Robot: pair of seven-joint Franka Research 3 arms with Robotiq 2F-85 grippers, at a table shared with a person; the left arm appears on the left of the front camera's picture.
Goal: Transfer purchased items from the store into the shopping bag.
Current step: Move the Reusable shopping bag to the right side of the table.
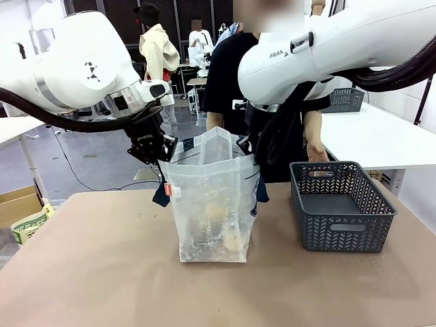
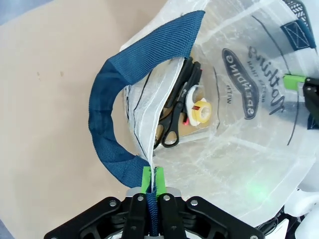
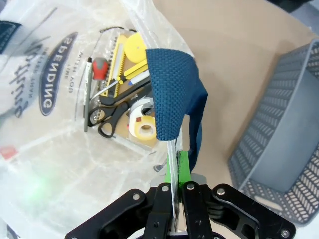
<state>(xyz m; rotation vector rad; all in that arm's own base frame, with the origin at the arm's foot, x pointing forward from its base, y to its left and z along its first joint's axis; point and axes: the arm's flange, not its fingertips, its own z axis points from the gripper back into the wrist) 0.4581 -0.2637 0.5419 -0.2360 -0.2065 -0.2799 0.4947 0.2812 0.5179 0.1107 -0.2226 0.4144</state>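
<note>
The translucent white shopping bag (image 1: 211,204) stands upright mid-table, held open at its rim. My left gripper (image 1: 163,151) (image 2: 153,174) is shut on the bag's rim by a navy handle (image 2: 107,104). My right gripper (image 1: 246,146) (image 3: 177,164) is shut on the opposite rim, beside the other navy handle (image 3: 174,94). Inside the bag lie purchased items: black scissors (image 2: 172,122) (image 3: 107,117), a tape roll (image 2: 200,110) (image 3: 142,125), a yellow pack (image 3: 127,57) and a red-handled tool (image 3: 99,67). The dark grey lattice basket (image 1: 340,225) (image 3: 279,144) stands right of the bag, with nothing visible inside.
A person in black stands at the far side, one hand (image 1: 316,151) hanging just behind the basket. A cardboard box (image 1: 19,203) sits off the table's left edge. The brown tabletop (image 1: 102,272) lies bare in front of the bag.
</note>
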